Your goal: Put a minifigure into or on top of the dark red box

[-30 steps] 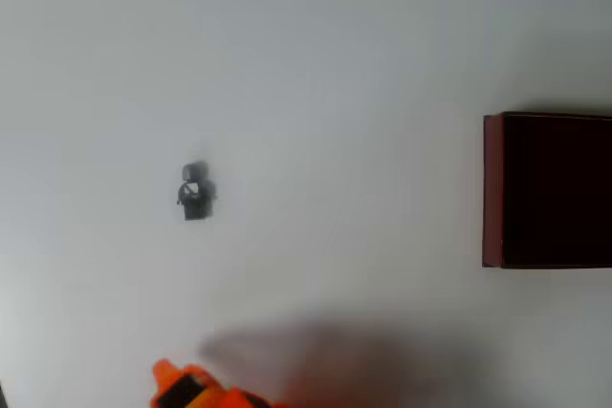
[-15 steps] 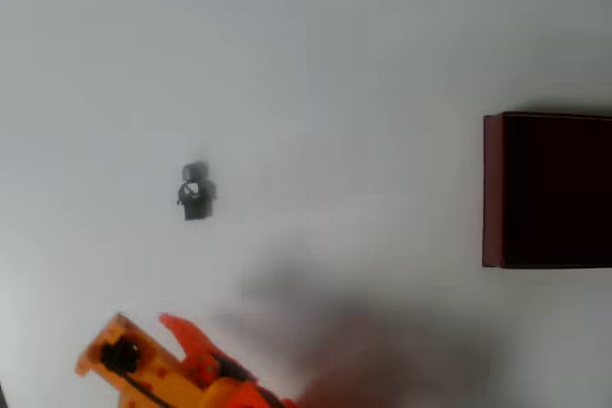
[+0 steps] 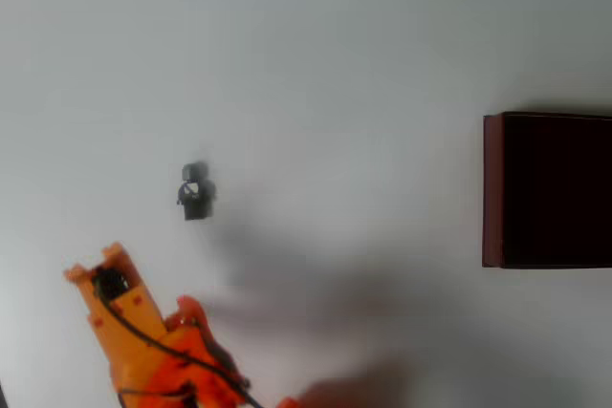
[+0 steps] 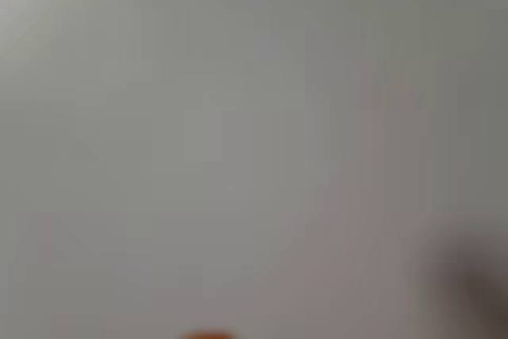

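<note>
Low on the left of the overhead view sat the orange plastic tool (image 3: 129, 308) of the arm, angled up toward the top left; whether its jaws were open or closed could not be told. Up and to its right, well apart from it, the tiny dark grey-black minifigure (image 3: 195, 191) with its white patch lay on the plain white bench (image 3: 335, 45). Far right, well apart from the figure, stood the large square dark red box (image 3: 547, 190), cut off by the edge. The wrist view was a pale blur.
</note>
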`<state>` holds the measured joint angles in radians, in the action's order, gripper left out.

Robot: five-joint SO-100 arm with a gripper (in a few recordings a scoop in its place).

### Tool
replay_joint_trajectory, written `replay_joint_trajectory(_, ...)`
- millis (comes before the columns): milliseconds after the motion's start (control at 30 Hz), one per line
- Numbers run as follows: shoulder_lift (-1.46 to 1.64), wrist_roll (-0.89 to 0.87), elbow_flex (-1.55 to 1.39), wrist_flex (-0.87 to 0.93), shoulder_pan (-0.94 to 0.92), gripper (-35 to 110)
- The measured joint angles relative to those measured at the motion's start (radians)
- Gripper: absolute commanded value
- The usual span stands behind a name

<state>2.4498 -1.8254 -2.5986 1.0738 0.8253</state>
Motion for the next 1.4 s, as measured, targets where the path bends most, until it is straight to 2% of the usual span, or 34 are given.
replay_joint_trajectory(267,-0.235,0.029,0.115,-0.1,-0.117,21)
replay_joint_trajectory(633,-0.281,0.046,0.12,-0.141,-0.255,21)
replay_joint_trajectory(967,-0.483,-0.097,0.175,-0.19,-0.235,21)
replay_joint_trajectory(1400,-0.652,-0.084,0.285,-0.255,-0.222,21)
